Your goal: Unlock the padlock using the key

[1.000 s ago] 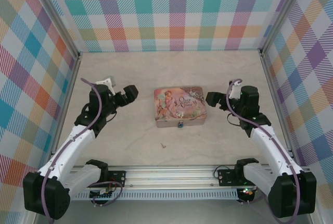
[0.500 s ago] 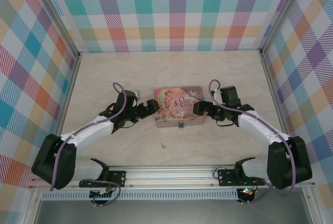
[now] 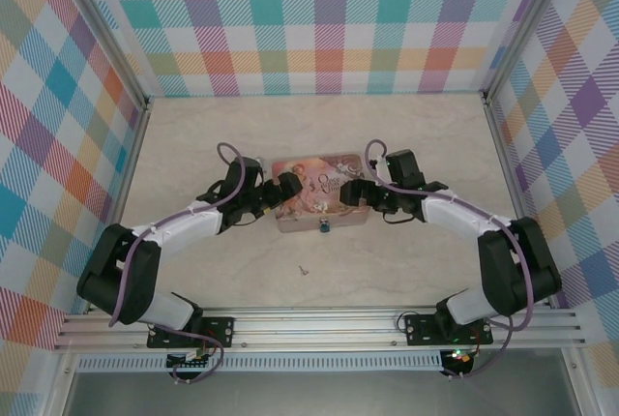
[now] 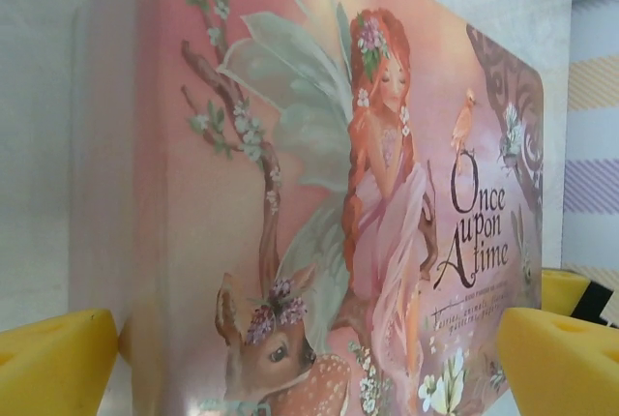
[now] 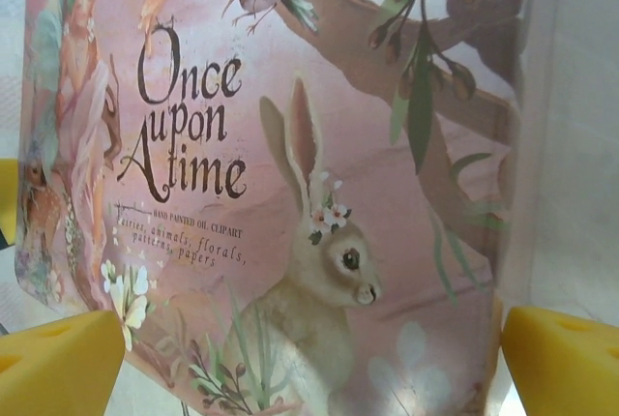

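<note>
1. The pink tin lay flat on the table at mid-field, lid up, with its long side running left to right. The lid print read "Once upon A time".
2. The padlock sat at the middle of the tin's near wall, its blue body touching the tin's front edge. The shackle was too small to make out.
3. The key lay loose on the bare table. It was nearer the arm bases than the padlock, a little to its left and clearly apart from it. No gripper was near it.
4. The left gripper was low at the tin's left end. In the left wrist view its jaws were spread wide, with the yellow pads at either lower corner and the tin's fairy-and-fawn end between them. The left-hand pad sat just beside the tin's side wall. I could not tell whether the pads pressed on the tin.
5. The right gripper was low at the tin's right end. In the right wrist view its jaws were likewise spread wide, with the yellow pads flanking the rabbit end of the lid. Contact with the tin could not be told.
</note>
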